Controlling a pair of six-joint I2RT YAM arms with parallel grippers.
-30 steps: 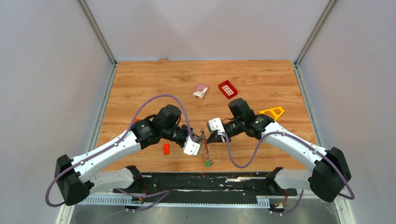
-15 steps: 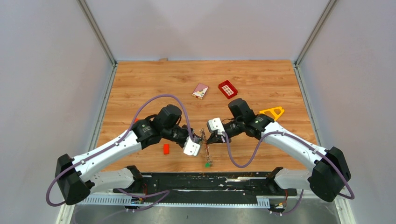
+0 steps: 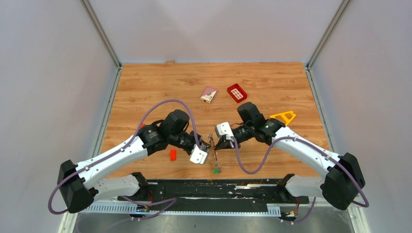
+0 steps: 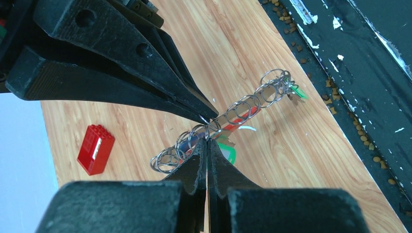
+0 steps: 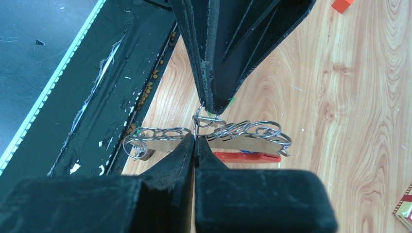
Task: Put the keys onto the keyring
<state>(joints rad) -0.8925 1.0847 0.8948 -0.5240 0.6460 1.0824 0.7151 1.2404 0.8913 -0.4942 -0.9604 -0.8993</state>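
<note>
The keyring point(image 3: 212, 151) is a chain of silver wire rings with a red curved piece, held well above the table between both arms. In the left wrist view the keyring point(image 4: 252, 99) runs diagonally. My left gripper point(image 4: 207, 140) is shut on a ring near its middle. The right gripper's fingers point(image 4: 194, 104) meet it from the upper left. In the right wrist view my right gripper point(image 5: 195, 138) is shut on a ring of the keyring point(image 5: 243, 130), above the red piece point(image 5: 248, 156). A green-headed key point(image 3: 216, 170) hangs at the near end, and also shows in the left wrist view point(image 4: 297, 92).
A small red block point(image 3: 172, 154) lies left of the grippers. A red gridded tray point(image 3: 236, 92) and a pink card box point(image 3: 208, 94) lie farther back. A yellow triangle frame point(image 3: 283, 117) is at the right. A black strip point(image 3: 252, 187) runs along the near edge.
My left gripper has shifted very slightly toward the near edge. Both grippers stay pinched on the keyring.
</note>
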